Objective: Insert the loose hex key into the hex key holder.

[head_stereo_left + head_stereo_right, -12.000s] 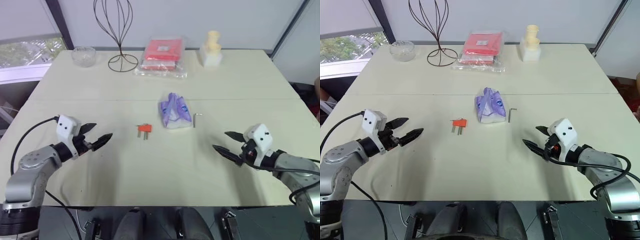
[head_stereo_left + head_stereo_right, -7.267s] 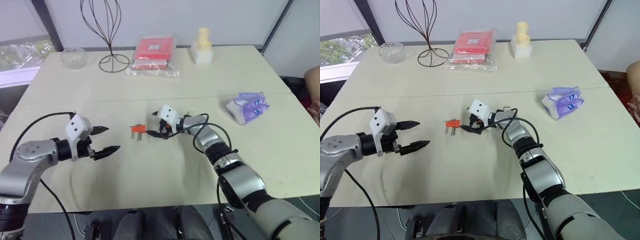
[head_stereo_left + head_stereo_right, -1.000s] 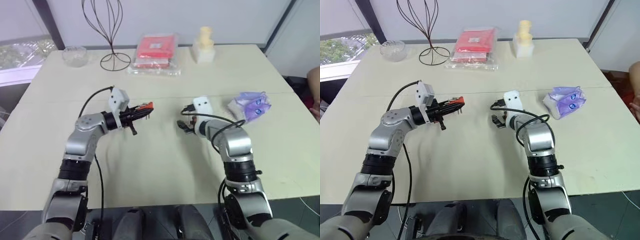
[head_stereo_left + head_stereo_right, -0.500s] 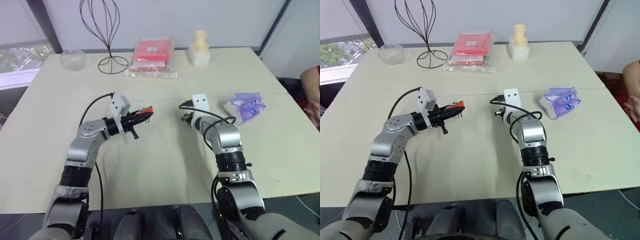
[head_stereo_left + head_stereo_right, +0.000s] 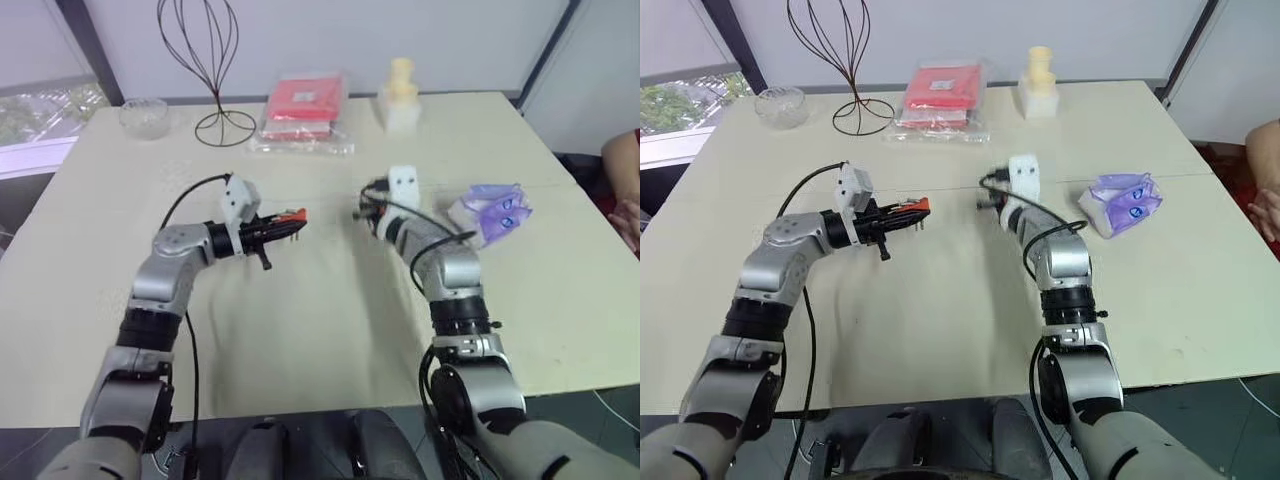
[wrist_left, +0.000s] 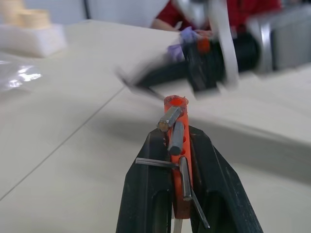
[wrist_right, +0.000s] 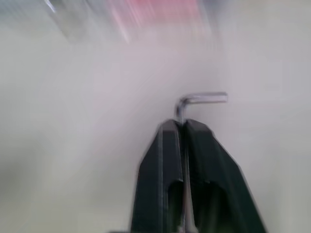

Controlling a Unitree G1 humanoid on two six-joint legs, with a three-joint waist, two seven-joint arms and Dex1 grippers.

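Left hand (image 6: 176, 160) clamps hex key holder (image 6: 177, 145) level; right hand (image 7: 182, 127) pinches loose hex key (image 7: 199, 101).

The hex key holder (image 6: 178, 160) is orange-red with dark grey keys, clamped between black fingers (image 6: 146, 194), and the loose hex key (image 7: 197, 101) is pale silvery grey. A cream table (image 5: 300, 340) carries a purple patterned packet (image 5: 495, 212), a red packet (image 5: 303, 103) and a pale yellow figure (image 5: 400, 80).
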